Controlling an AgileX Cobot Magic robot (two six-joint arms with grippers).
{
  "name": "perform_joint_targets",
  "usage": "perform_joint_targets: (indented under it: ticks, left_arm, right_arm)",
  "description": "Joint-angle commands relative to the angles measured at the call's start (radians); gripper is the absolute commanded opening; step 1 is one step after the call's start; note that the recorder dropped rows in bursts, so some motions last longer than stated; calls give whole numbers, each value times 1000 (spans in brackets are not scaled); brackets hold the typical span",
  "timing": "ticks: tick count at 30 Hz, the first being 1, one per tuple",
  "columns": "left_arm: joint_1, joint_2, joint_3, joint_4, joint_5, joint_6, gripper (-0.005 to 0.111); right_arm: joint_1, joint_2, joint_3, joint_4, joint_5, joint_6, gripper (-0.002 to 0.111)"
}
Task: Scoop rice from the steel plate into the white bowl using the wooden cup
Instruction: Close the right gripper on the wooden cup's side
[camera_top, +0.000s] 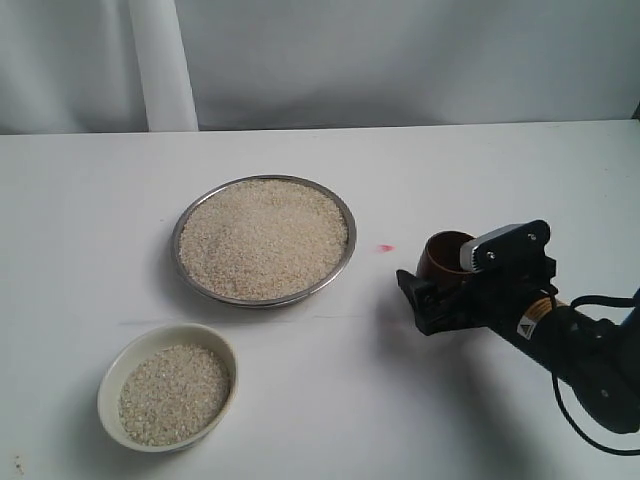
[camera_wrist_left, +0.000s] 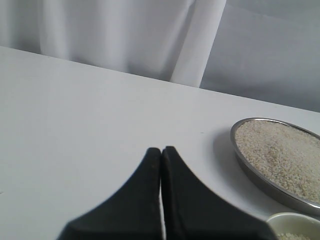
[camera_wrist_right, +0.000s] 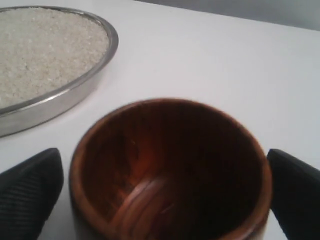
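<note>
The steel plate (camera_top: 180, 240) sits mid-table, heaped with rice (camera_top: 262, 238). Nearer and to its left stands the white bowl (camera_top: 105, 395), holding some rice (camera_top: 173, 393). The wooden cup (camera_top: 443, 252) stands upright on the table right of the plate. My right gripper (camera_top: 440, 275) is open around it, one finger on each side. In the right wrist view the cup (camera_wrist_right: 170, 107) looks empty, and a thin gap shows beside one finger (camera_wrist_right: 35, 185). My left gripper (camera_wrist_left: 161, 150) is shut on nothing and hangs over bare table. It is out of the exterior view.
A small pink mark (camera_top: 385, 248) lies on the table between plate and cup. A white post (camera_top: 162, 65) stands against the grey backdrop behind the table. The right arm's cable (camera_top: 600, 300) trails at the right edge.
</note>
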Motion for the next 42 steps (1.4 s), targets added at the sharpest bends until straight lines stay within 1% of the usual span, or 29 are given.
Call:
perform_joint_targets:
  ticks: [1,15,18,30,32,34,36,41,42]
  left_arm:
    - [-3,0,2,-6,-7,-1,0]
    - [-3,0,2,-6,-7,-1,0]
    - [-3,0,2,-6,-7,-1,0]
    - [-3,0,2,-6,-7,-1,0]
    - [-3,0,2,-6,-7,-1,0]
    - [-3,0,2,-6,-7,-1,0]
    - [-3,0,2,-6,-7,-1,0]
    - [-3,0,2,-6,-7,-1,0]
    - [-3,0,2,-6,-7,-1,0]
  right_arm:
    - [-9,36,-22,-10,-31,-13,105]
    - [-9,40,-35,15,-43,-13,105]
    - [-9,40,-66,13,16,-11,105]
    - [-9,40,-71,9,48,-7,105]
    - [-9,40,-71,9,64,-7,104]
    - [-9,40,-71,9,68,-7,100]
    - [-9,40,-71,9,70,-10,91]
    - [-9,40,-71,9,73,-10,58]
    - [-9,40,-71,12,73,-10,53]
